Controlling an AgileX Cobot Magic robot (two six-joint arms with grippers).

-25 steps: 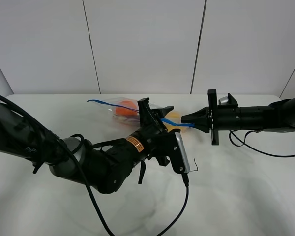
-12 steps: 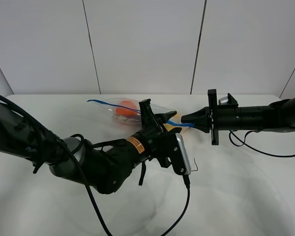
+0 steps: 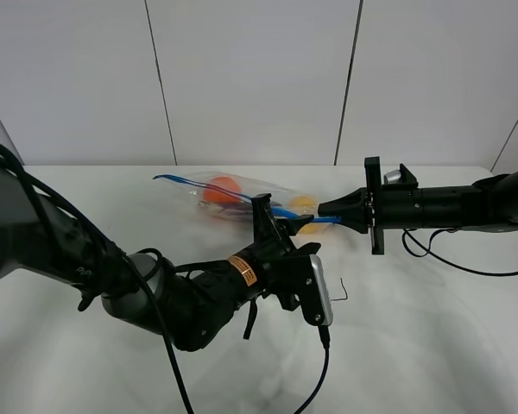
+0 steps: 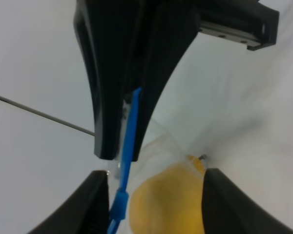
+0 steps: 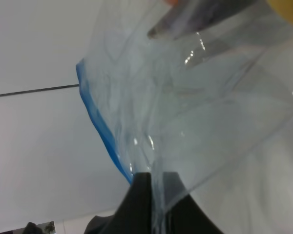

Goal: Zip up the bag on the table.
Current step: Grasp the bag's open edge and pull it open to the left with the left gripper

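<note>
The left arm (image 3: 95,263) is reaching low across the white table (image 3: 432,336) from the left edge of the high view. Left of the middle, near the back wall, the bag (image 3: 252,187) is lying on the table, clear and crinkly, and it is showing 3 toy pieces through the plastic: an orange piece (image 3: 224,187), a dark purple piece (image 3: 231,209) and a yellow piece (image 3: 304,204). Its blue zipper strip (image 3: 177,180) is running from the bag's far left corner toward the right. The left gripper (image 3: 281,221) is sitting on that strip partway along. In the left wrist view its 2 fingers (image 4: 95,207) are standing apart, with the strip, the blue slider (image 4: 118,209) and the yellow piece filling the gap between them; I cannot tell whether they are pressing on the bag. Just to the right, the right gripper (image 3: 323,209) is pinching the right end of the strip, and in the right wrist view its jaws are squeezing together on the clear plastic beside the blue edge. The right arm (image 3: 449,205) is stretching level above the table from the right edge.
</note>
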